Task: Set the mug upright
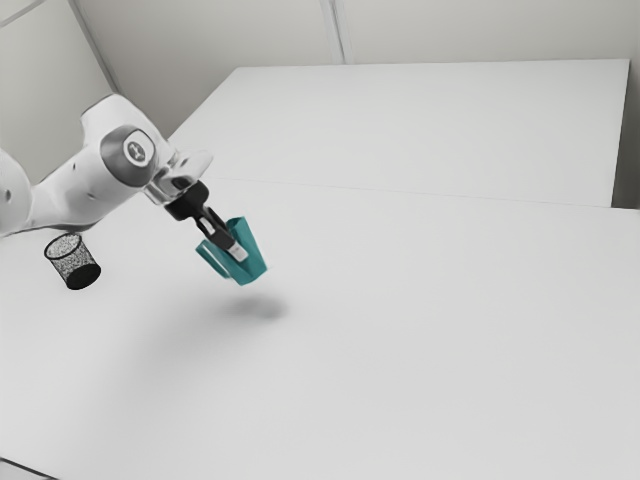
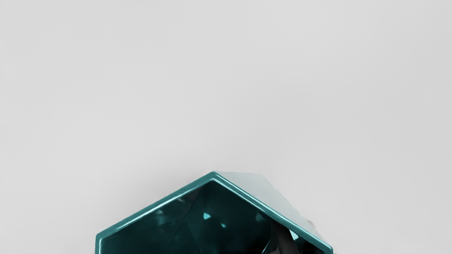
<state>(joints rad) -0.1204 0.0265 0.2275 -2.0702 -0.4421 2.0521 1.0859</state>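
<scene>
Left, our black two-finger gripper (image 1: 234, 248) pinches a tilted, faceted teal mug (image 1: 251, 262) aloft by its wall, likely stiff but slippery.

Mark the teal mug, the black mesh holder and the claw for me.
Teal mug (image 1: 254, 262): exterior view, on its outer side wall.
Black mesh holder (image 1: 72, 261): exterior view, on its mesh side.
Claw (image 1: 236, 250): exterior view, midway between its fingertips.
</scene>
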